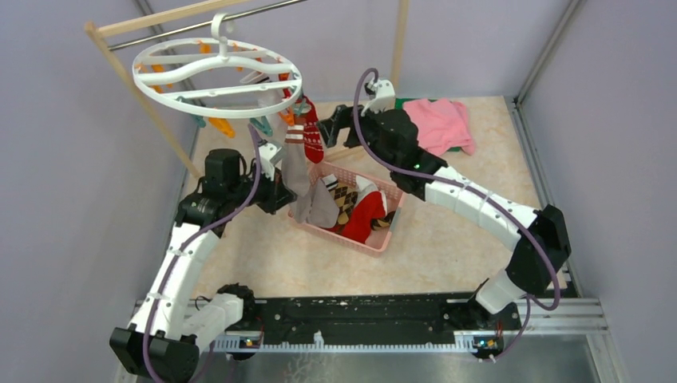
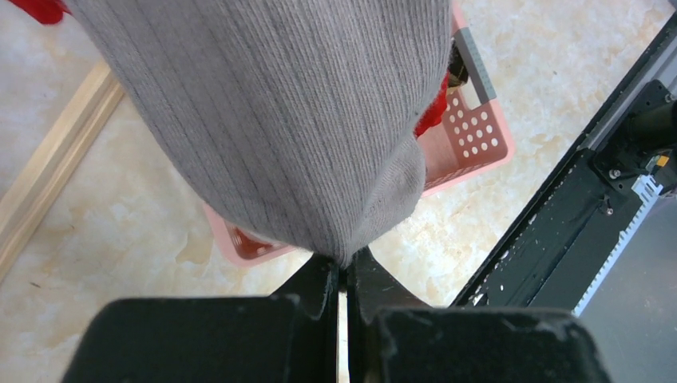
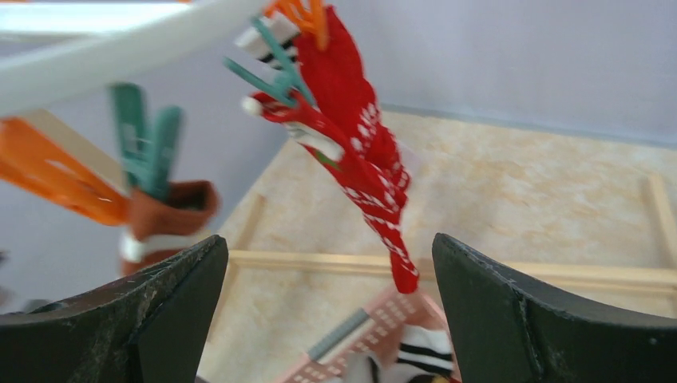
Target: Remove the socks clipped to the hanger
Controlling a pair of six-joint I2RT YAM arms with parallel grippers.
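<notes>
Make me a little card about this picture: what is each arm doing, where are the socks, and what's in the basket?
left end effector: shut on the grey sock
right end effector: open, facing the red sock, not touching it
hanger: white ring, red sock clipped on
brown sock: held in a teal clip
basket: pink, with several loose socks inside
</notes>
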